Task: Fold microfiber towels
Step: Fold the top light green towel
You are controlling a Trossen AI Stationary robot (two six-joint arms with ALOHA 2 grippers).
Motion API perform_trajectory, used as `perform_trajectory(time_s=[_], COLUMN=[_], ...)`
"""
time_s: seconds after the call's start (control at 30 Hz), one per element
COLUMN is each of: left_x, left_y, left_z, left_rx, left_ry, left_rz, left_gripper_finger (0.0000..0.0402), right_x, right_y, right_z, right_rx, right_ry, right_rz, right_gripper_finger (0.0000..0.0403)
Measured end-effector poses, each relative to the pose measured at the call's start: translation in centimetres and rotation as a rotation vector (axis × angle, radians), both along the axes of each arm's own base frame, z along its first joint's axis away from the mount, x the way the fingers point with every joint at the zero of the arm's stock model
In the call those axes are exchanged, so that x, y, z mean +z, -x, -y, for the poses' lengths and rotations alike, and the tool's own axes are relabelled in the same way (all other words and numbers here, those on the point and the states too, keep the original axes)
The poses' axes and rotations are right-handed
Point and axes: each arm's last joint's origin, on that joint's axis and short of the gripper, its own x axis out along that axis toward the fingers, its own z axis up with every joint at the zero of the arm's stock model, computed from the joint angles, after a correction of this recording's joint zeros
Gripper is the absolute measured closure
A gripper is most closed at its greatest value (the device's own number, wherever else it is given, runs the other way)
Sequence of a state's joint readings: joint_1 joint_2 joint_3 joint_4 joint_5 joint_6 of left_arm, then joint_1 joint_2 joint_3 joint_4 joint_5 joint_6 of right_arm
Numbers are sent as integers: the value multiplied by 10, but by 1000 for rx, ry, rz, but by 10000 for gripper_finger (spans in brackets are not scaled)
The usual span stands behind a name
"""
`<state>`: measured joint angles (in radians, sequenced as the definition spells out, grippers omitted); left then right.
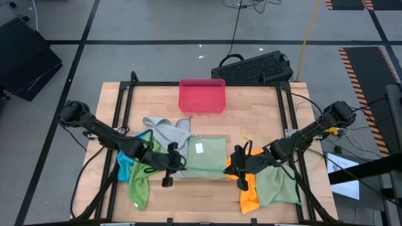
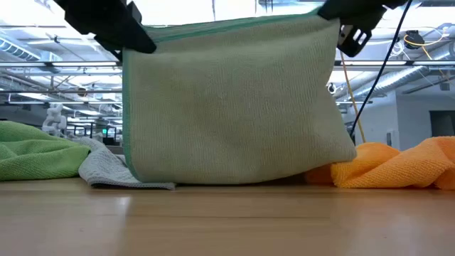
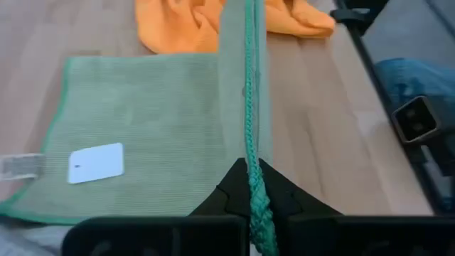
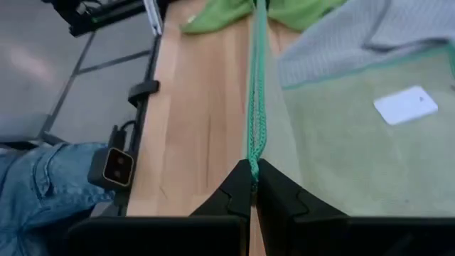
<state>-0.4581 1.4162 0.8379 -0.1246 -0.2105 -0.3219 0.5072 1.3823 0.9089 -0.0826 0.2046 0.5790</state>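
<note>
Jaws of both grippers are clamped on the pale green towel's lifted edge.

Your low view's raised pale green towel hides the table behind, both grippers cropped above, blue towel mostly buried, perhaps folded.

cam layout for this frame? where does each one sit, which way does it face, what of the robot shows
High: overhead, facing down; both arms over the wooden table.
Low: table height, facing the lifted pale green microfiber towel.
Left wrist: behind the left gripper, pinching the towel's green stitched hem.
Right wrist: behind the right gripper, on the same hem.
Both wrist views share the towel's white tag.
</note>
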Motion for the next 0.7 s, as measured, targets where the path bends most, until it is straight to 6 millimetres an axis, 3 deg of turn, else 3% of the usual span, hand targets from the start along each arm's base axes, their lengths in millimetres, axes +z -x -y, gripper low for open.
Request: perform_trajectory(time_s=[0.23, 0.7], left_x=[-13, -55], left_y=[-5, -37], left_z=[-14, -71], left_rx=[165, 297], left_ry=[-137, -174], left_rz=[-34, -193], left_gripper_finger=[392, 388], right_x=[-9, -29], right_y=[-5, -17], right_z=[18, 70], right_rx=[-133, -320], right_ry=[70, 167], right_rz=[-63, -229], right_gripper_finger=[399, 399])
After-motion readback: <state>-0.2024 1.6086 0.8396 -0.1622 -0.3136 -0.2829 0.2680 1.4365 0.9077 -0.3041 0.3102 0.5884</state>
